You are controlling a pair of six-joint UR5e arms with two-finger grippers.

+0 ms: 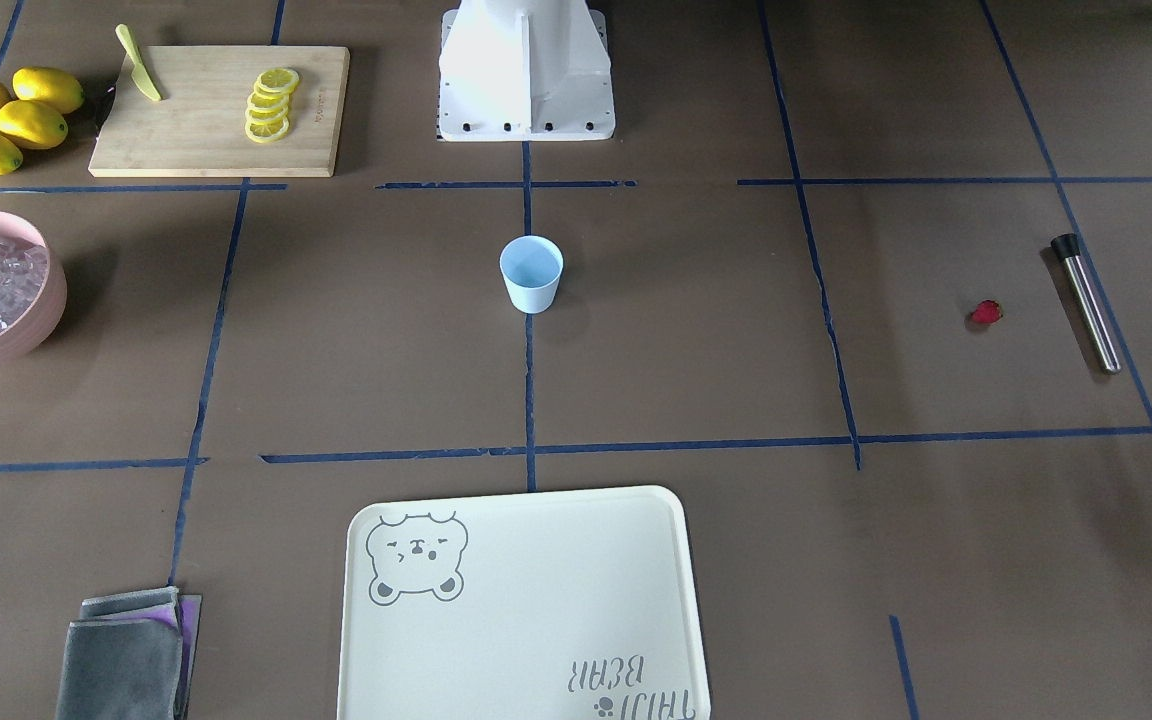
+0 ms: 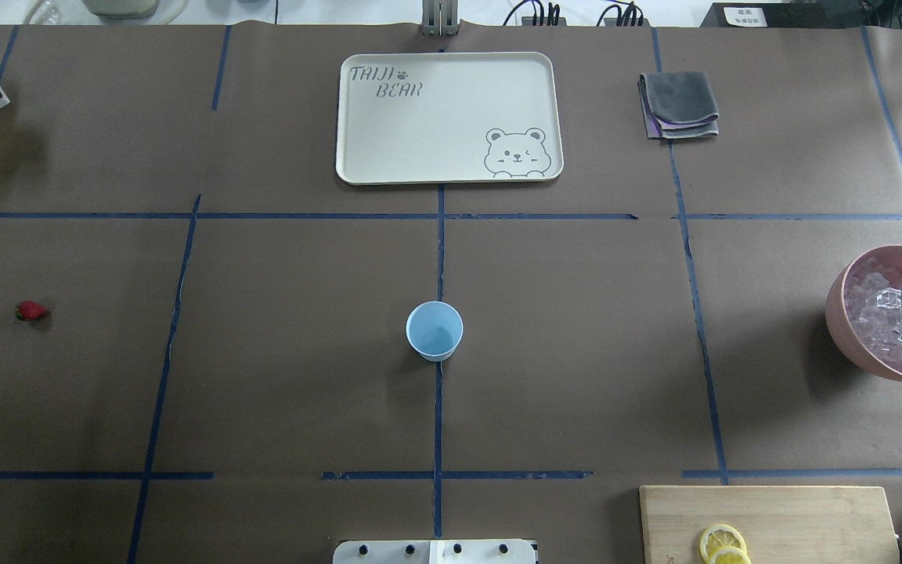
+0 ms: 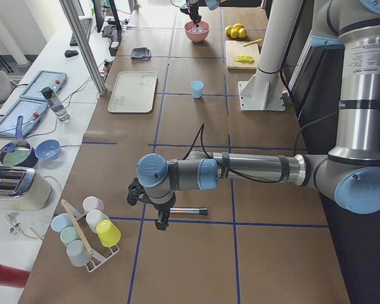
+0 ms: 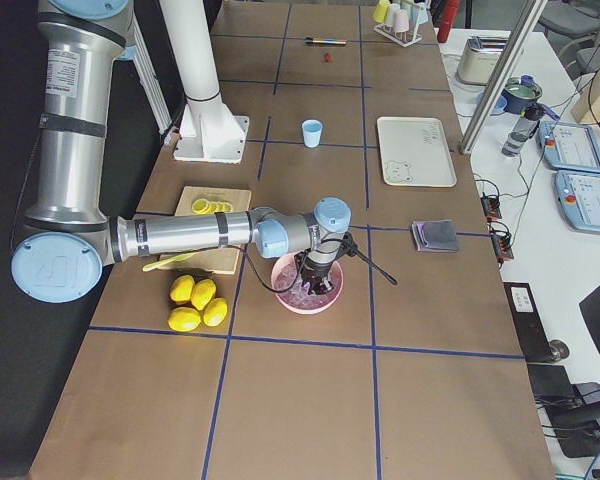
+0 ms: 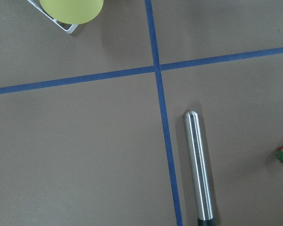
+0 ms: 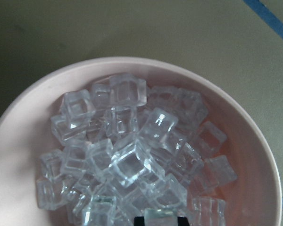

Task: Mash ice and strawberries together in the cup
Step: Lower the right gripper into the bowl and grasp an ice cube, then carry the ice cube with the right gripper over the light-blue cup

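Note:
The light-blue cup (image 1: 531,275) stands upright at mid-table and looks empty from above (image 2: 434,330). The ice (image 6: 132,155) is piled in a pink bowl (image 2: 842,313) at the table's end on my right. My right gripper (image 6: 159,220) is down in that bowl, its dark fingertips close on either side of one cube. A small red strawberry (image 1: 985,313) lies on the paper, close to a steel muddler (image 1: 1086,300). My left gripper (image 3: 159,220) hangs over the muddler (image 5: 198,165); I cannot tell whether it is open or shut.
A cutting board (image 1: 186,140) with lemon slices and a green knife (image 1: 139,65) sits by several whole lemons (image 1: 11,118). A cream tray (image 1: 521,640) and folded cloths (image 1: 126,655) lie on the far side. A rack of cups (image 3: 85,231) stands near my left arm.

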